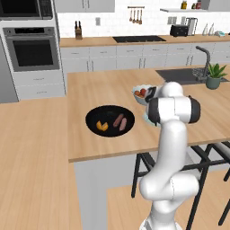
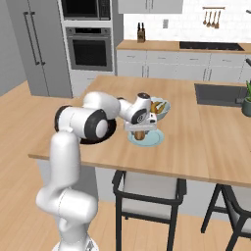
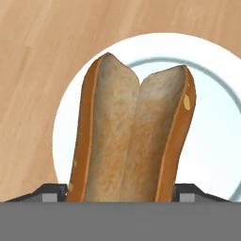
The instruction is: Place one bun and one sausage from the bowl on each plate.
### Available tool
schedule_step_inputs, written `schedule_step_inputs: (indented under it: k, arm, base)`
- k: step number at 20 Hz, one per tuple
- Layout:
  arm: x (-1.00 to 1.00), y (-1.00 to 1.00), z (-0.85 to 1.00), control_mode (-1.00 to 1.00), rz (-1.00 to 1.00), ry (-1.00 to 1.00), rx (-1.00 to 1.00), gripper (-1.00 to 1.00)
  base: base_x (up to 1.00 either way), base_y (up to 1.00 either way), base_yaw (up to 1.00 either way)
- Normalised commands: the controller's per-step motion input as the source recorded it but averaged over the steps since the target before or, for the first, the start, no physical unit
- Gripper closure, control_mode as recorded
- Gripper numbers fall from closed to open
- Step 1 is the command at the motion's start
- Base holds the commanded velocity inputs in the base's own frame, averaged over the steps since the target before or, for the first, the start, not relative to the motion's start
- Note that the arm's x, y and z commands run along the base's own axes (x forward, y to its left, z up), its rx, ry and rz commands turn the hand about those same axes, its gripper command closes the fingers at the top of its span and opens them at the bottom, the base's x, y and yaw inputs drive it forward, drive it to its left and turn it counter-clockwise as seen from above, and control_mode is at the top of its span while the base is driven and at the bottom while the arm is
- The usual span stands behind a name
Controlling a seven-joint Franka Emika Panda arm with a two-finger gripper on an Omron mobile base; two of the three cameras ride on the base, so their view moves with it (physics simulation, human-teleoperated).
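The two-finger gripper (image 2: 139, 131) pinches a golden-tan split bun (image 3: 134, 136) directly above the pale blue round plate (image 2: 156, 139), not yet released. Beside that plate, the wide black bowl (image 1: 92, 116) holds another bun and two reddish sausages (image 1: 120, 121); most placements appear outstanding.

A wood-topped island counter (image 1: 90, 148) fills the middle, its base grey. At 12 o'clock runs a back counter (image 1: 148, 39) over pale grey drawers (image 1: 130, 57), against a white tiled wall (image 2: 181, 22). A black cooktop (image 1: 138, 38) sits in it. At 10 o'clock stands a built-in oven (image 1: 31, 48). At 2 o'clock lie a dark sink (image 1: 179, 75) with faucet (image 1: 205, 58) and a potted plant (image 1: 214, 76). Black stools (image 2: 147, 196) stand at 6 o'clock. A grey fridge (image 2: 34, 44) stands left. The floor (image 1: 31, 157) is light wood.
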Motion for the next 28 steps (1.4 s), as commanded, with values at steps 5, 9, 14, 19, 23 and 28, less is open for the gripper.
schedule_step_inputs:
  k: [5, 9, 14, 19, 23, 28]
  arm:
    - [0.31, 0.0, -0.24, -1.0, 0.0, 0.04, 0.0, 1.0]
    - [0.07, 0.0, -0.25, -1.0, 0.0, 0.01, 0.0, 1.0]
    - [0.05, 0.0, -0.27, -1.0, 0.0, 0.0, 0.0, 1.0]
    - [0.0, 0.03, -0.02, -1.0, 0.0, -0.03, 0.0, 1.0]
    - [0.0, 0.0, 0.0, -1.0, 0.0, 0.0, 0.0, -1.0]
    - [0.0, 0.0, 0.0, -1.0, 0.0, 0.0, 0.0, -1.0]
  base:
    - [0.0, 0.0, 0.0]
    - [0.0, 0.0, 0.0]
    - [0.0, 0.0, 0.0]
    - [0.0, 0.0, 0.0]
    - [0.0, 0.0, 0.0]
    - [0.0, 0.0, 0.0]
